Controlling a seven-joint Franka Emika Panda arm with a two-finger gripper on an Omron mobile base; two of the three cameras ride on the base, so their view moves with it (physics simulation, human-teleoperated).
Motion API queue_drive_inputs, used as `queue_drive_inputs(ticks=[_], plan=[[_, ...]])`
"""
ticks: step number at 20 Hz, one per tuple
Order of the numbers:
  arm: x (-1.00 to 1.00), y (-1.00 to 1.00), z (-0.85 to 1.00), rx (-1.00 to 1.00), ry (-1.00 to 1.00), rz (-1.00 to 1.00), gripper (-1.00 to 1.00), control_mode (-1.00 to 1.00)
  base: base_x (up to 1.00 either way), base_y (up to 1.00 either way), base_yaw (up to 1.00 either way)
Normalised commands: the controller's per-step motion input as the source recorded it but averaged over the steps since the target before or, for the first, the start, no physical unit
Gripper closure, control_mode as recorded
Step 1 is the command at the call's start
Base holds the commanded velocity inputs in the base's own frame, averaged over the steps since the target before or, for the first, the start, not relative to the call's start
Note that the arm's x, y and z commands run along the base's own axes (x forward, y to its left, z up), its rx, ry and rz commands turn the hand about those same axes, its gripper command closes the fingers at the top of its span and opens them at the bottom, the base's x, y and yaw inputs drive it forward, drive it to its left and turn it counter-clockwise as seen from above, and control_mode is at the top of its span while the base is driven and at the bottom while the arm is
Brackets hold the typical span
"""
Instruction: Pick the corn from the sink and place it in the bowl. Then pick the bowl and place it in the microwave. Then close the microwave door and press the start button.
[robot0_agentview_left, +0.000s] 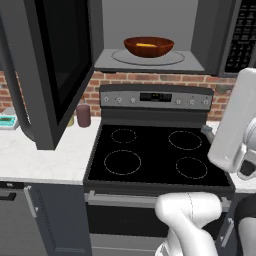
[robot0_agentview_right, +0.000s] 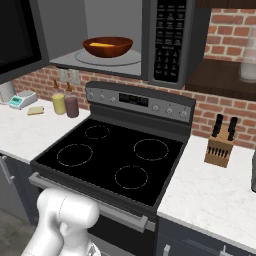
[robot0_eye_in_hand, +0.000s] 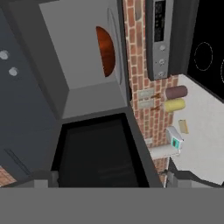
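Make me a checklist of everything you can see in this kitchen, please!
Surface: black stove with bare burners, between white counters.
Job's things: corn lies in the bowl, on the turntable inside the microwave; microwave door wide open.
Clutter: two jars, small scale, knife block.
Gripper: gripper open, holding nothing, facing the door.
Cables: nothing seen.
Surroundings: brick wall, dark cabinets.

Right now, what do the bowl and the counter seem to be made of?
The bowl looks like glossy reddish-brown wood, though its even colour could also be glazed ceramic. The counter looks like polished white stone, perhaps marble, judging by its faint grey speckle.
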Motion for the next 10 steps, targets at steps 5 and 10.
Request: queue_drive_inputs(ticks=[5, 10], plan=[[-0.46, 0.98, 0.0, 0.0, -0.14, 0.0, -1.0, -1.0, 0.0, 0.0, 0.0], [-0.31, 1.0, 0.0, -0.03, -0.25, -0.02, -1.0, -1.0, 0.0, 0.0, 0.0]])
